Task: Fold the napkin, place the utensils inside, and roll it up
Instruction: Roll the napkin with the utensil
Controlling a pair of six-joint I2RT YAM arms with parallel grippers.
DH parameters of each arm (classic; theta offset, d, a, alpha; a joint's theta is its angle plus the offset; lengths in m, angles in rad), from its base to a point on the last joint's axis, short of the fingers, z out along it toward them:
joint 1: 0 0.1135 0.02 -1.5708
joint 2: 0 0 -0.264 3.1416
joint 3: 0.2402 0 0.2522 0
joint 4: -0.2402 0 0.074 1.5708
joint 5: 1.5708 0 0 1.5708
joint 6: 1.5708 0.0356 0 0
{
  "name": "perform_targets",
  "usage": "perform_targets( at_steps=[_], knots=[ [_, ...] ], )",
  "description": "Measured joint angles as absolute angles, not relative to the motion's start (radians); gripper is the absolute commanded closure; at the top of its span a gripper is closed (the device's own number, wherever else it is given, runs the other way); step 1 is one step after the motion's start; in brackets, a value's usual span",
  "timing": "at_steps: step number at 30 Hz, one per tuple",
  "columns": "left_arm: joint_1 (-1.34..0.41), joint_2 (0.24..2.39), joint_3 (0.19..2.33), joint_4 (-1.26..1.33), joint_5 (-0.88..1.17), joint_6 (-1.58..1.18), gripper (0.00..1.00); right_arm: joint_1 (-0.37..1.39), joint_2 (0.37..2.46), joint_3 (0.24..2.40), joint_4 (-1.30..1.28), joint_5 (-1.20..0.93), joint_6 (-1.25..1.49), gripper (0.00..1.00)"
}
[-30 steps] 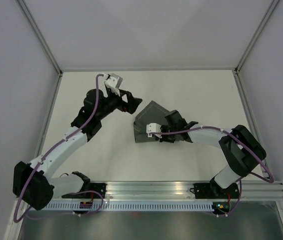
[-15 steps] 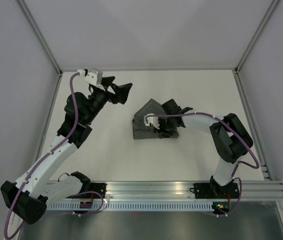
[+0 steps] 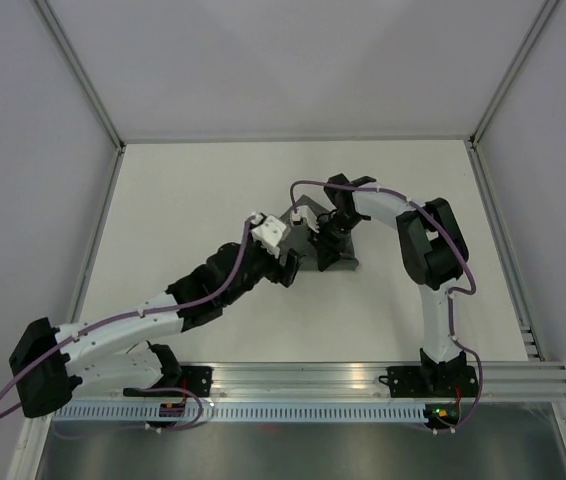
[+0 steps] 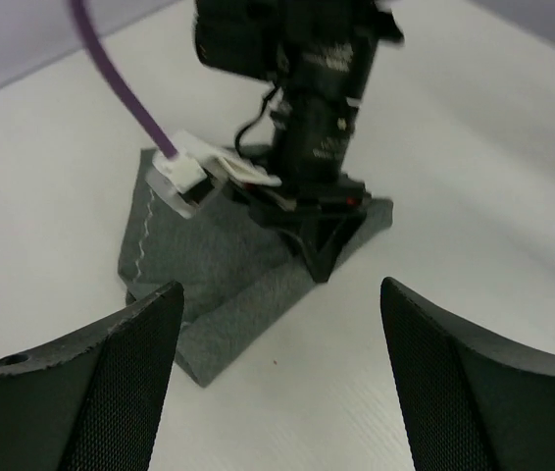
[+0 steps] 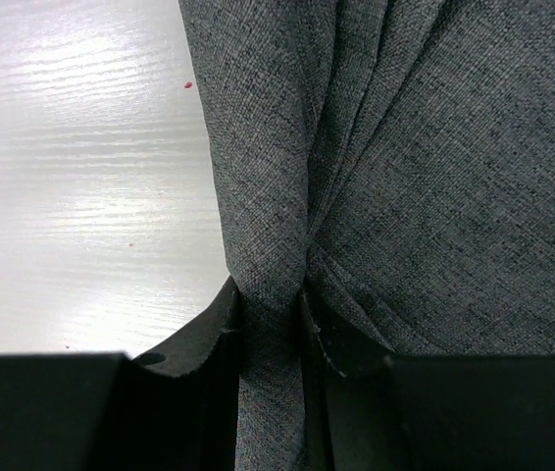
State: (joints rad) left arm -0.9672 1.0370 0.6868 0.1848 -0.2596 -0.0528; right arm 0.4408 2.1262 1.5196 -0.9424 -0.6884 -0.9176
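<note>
The dark grey napkin [image 3: 337, 261] lies bunched in a folded, partly rolled wedge at mid-table. In the left wrist view the napkin [image 4: 214, 265] shows a light stitched line on its left edge and a rolled front edge. My right gripper [image 3: 326, 238] stands over it and is shut on a pinched fold of the napkin [image 5: 405, 147]. The right gripper [image 5: 273, 329] has cloth squeezed between its fingers. My left gripper [image 3: 290, 267] is open and empty just left of the napkin, well above the table, with the left gripper [image 4: 277, 392] facing the roll. The fork is hidden.
White tabletop [image 3: 193, 200] enclosed by grey walls at left, back and right. A metal rail [image 3: 363, 378] with both arm bases runs along the near edge. The right arm [image 3: 428, 240] arches over the table's right half.
My left arm swung from the far left back corner down to the napkin's left side. My right gripper shifted only slightly toward the back, and the napkin moved slightly with it.
</note>
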Motion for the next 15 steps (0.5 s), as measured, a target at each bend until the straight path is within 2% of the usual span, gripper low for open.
perform_targets(
  at_steps=[8,15],
  knots=[
    [-1.066,1.328,0.693,0.128,-0.325,0.038,0.19,0.424,2.224,1.651,-1.091,-0.72,-0.922,1.0],
    [-1.069,1.471,0.757,0.118,-0.348,0.107,0.13,0.418,2.317,1.777,-1.246,-0.728,-0.926,1.0]
  ],
)
